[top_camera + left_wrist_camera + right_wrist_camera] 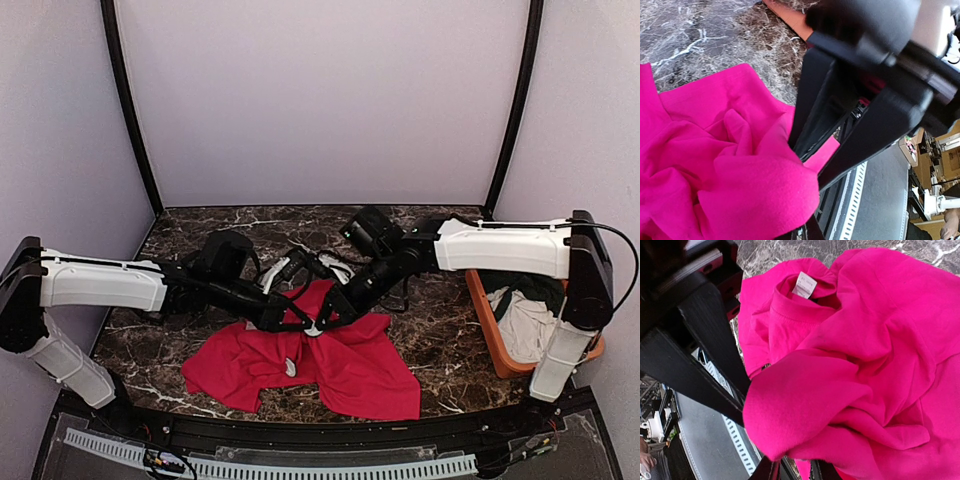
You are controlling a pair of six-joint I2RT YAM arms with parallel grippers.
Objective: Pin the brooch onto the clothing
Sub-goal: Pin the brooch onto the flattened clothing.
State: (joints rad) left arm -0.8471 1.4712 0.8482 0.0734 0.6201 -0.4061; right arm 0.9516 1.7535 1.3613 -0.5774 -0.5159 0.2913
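— Red is what lies nearest the arms' bases, then?
— Yes: a bright red short-sleeved T-shirt of soft fabric (340, 372) lies crumpled on the dark brown marble-patterned tabletop (200, 235). Only a white perforated strip (300, 466) sits nearer than it.
— And the grippers?
— Both meet over the T-shirt's far middle, where the cloth rises in a peak. The left gripper (292, 316) is fully closed, pinching a fold. The right gripper (330, 308) has its jaws a little apart, with bunched cloth at their tips. A white label (804, 285) shows inside the collar.
— Beyond it?
— Right of the T-shirt, well apart, an orange tray (485, 320) holds a dark green garment (530, 285) and a white cloth (525, 322). Behind the T-shirt the tabletop runs back to pale lilac walls (320, 100) framed by two black poles (125, 100).
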